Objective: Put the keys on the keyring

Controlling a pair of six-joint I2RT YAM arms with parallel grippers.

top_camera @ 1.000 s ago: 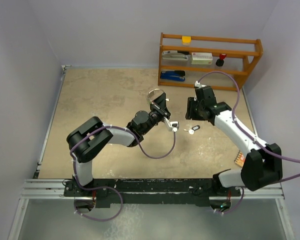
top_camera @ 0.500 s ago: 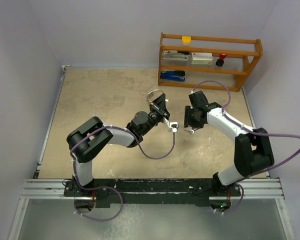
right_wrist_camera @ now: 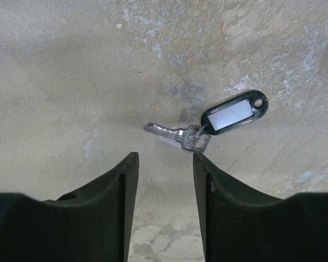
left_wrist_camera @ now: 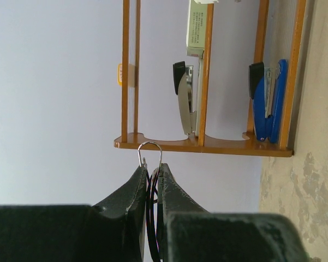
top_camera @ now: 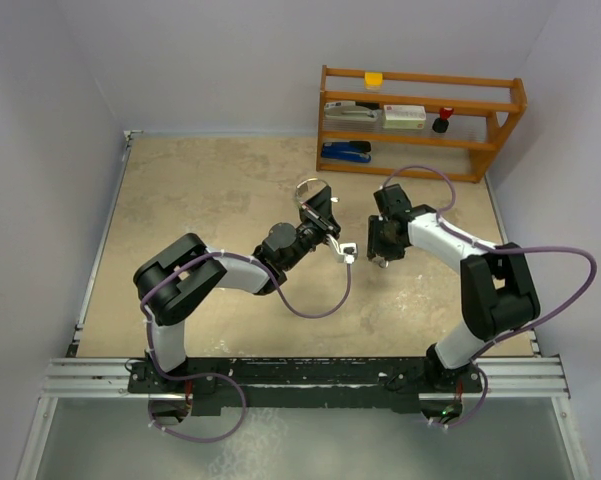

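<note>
Silver key (right_wrist_camera: 180,136) just beyond right claw (right_wrist_camera: 164,159)

keyring (left_wrist_camera: 150,143) bright wire; key (right_wrist_camera: 177,135) shiny metal; tag (right_wrist_camera: 233,113) glossy black plastic; tabletop (right_wrist_camera: 71,82) matt

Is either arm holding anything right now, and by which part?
The left end effector pinches the keyring by its wire; a small loop pokes past the tips. The right end effector is open above a tagged key, holding nothing.
</note>
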